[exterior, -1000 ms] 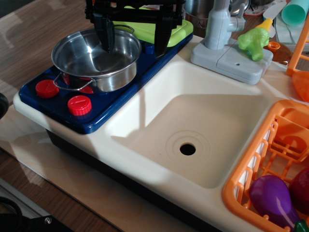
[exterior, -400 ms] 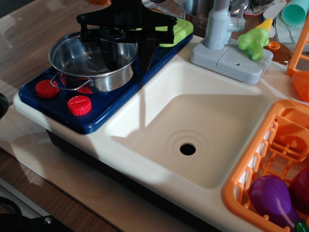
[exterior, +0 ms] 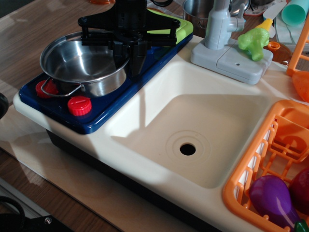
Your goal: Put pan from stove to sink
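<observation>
The sink is seen taking up the middle of the playset, cream-white with its drain hole down low, and it's completely empty so far. To its left the stove is found, dark blue with red knobs, and the pan is parked on it, tipped a bit so the near-left rim looks raised. The hand is set right at the pan's far-right rim, black fingers drawn narrow and apparently pinched on that rim, though the actual contact is hidden by the hand's own body, so a firm grip can't be confirmed. The key thing: the basin lies down and to the right of the hand, so the pan probably needs to be lifted clear of the stove edge and carried that way.
</observation>
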Controlling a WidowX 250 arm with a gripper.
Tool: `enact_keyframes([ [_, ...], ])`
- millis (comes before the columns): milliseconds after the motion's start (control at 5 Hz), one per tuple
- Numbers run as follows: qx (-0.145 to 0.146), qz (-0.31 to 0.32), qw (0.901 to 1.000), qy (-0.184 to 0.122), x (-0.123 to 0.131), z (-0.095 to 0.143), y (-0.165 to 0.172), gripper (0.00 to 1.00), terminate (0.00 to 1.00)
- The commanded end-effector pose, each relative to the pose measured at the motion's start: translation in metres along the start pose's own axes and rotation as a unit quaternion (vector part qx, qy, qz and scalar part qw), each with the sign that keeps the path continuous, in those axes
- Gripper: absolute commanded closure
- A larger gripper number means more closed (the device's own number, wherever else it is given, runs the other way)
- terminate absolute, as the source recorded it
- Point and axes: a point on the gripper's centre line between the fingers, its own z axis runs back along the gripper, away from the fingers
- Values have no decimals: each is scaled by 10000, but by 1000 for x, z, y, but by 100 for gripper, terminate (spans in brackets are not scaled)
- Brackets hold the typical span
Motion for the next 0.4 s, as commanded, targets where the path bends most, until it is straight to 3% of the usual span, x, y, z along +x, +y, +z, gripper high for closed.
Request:
enact_keyframes([
  [0,-200,81,9996,-197,-13,26,-32,100,0],
  [200,-174,292,9990,-287,-27,30,-51,100,0],
])
